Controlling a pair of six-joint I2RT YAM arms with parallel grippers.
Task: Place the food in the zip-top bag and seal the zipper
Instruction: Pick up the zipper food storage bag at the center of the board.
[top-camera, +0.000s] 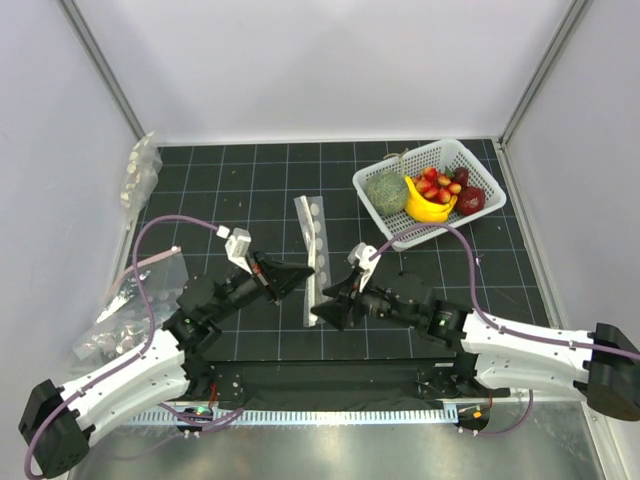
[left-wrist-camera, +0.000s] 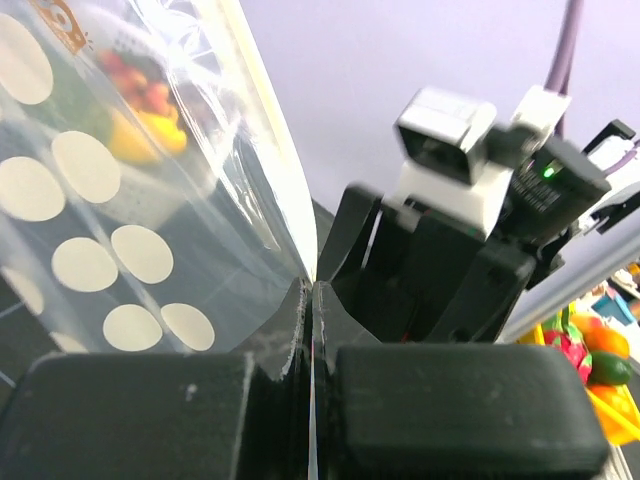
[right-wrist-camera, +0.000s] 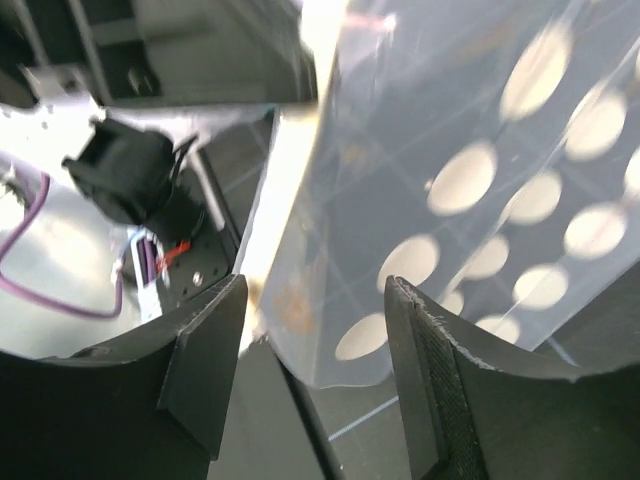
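While the table is carrying the rest of the layout, the task is judged to be sitting in its opening step: the bag is being presented and nothing has been loaded yet.

The white basket is standing at the far right of the table, well apart from both grippers. It is holding the food, a cluster of small red fruits lying just beside a banana.

The zip-top bag is being held up over the centre of the table, between the two arms. Its white dots are showing through the clear film in both wrist views.

The left gripper is pinching the bag, with its fingers pressed together on one thin edge of the film.

The right gripper is waiting with its fingers spread. A lower corner of the bag is lying in or just beyond the gap, and no contact is visible.

The zipper cannot be made out in any view, so its state is not being reported.

The next move is judged to call for the right gripper closing on the opposite wall of the bag to part the mouth, or travelling to the basket for the food.
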